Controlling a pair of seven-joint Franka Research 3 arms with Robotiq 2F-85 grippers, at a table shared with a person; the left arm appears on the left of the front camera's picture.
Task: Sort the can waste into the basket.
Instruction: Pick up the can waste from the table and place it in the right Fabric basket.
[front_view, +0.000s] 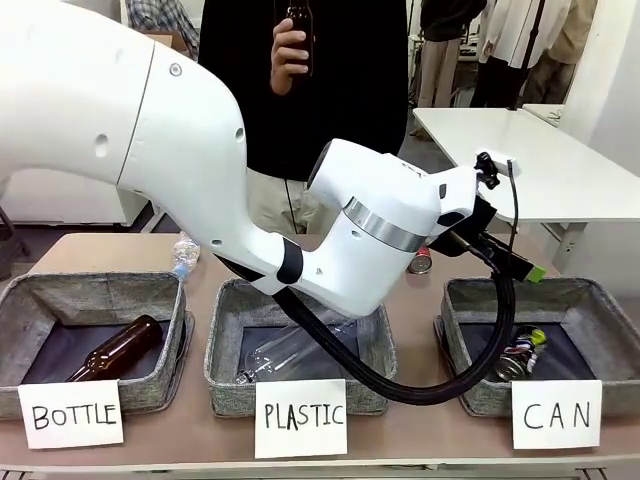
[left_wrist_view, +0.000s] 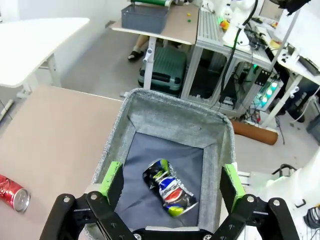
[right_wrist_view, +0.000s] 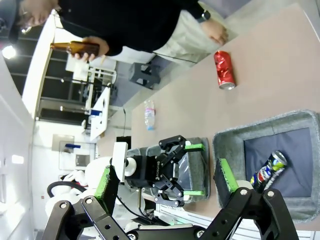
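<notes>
The dark blue-black can (left_wrist_view: 169, 188) lies crushed on the dark floor of the grey CAN basket (left_wrist_view: 170, 107). My left gripper (left_wrist_view: 171, 180) hangs open straight above it, holding nothing. In the front view the left gripper (front_view: 533, 269) reaches over the CAN basket (front_view: 590, 290), with the dark can (front_view: 524, 350) below it. The red can (front_view: 421, 260) lies on its side on the table behind the baskets, also seen as the red can (left_wrist_view: 12, 192). My right gripper (right_wrist_view: 166, 177) is open and empty, high above the table, looking down on the red can (right_wrist_view: 223, 69) and the dark can (right_wrist_view: 267, 167).
The PLASTIC bin (front_view: 225, 300) holds a clear bottle (front_view: 295, 345); the BOTTLE bin (front_view: 20, 295) holds a brown bottle (front_view: 118, 347). A small plastic bottle (front_view: 184, 255) lies on the table. The person across holds a brown bottle (front_view: 298, 35).
</notes>
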